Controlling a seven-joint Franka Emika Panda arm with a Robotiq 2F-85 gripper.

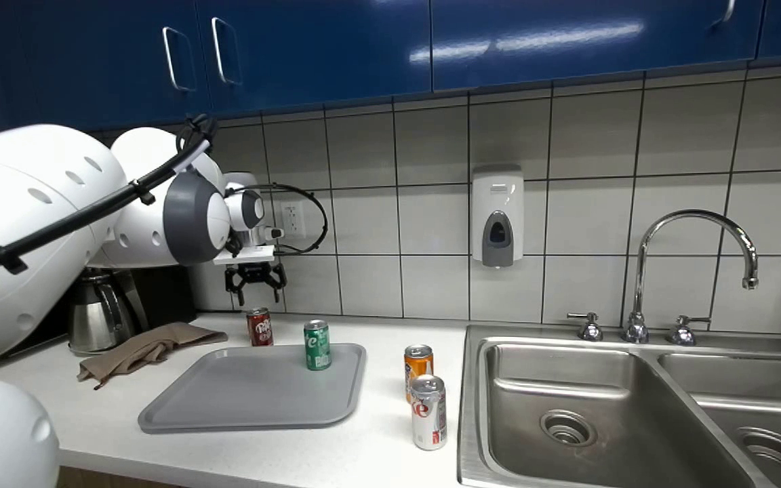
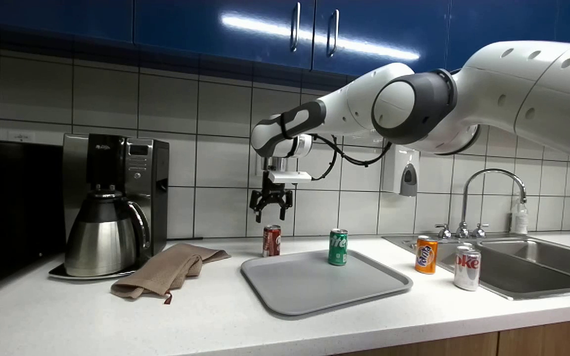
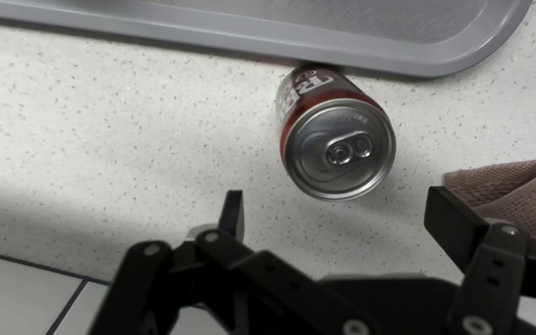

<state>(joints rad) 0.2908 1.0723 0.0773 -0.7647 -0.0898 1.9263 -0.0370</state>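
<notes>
Across the bench (image 2: 191,321), from the left in an exterior view, I first meet a steel carafe (image 2: 101,242), round-shouldered and brushed, then a brown cloth (image 2: 171,271), rumpled and coarsely woven. Next along, my pincer (image 2: 270,216) hangs with its jaws spread wide, nothing between them; the red can (image 2: 271,241), nearest to it, stands almost straight below, apart, long axis vertical. The wrist view puts its round metal lid (image 3: 340,153) between the lines of the two jaws, set off toward the tray (image 2: 309,282). That tray is matte grey, flat, round-cornered; the can stands just beside its edge, touching or not I can't tell. On it stands a green can (image 2: 338,247). Farther right are a glossy orange can (image 2: 426,254), a silver can (image 2: 467,267) and the brushed-steel sink (image 2: 527,269).
</notes>
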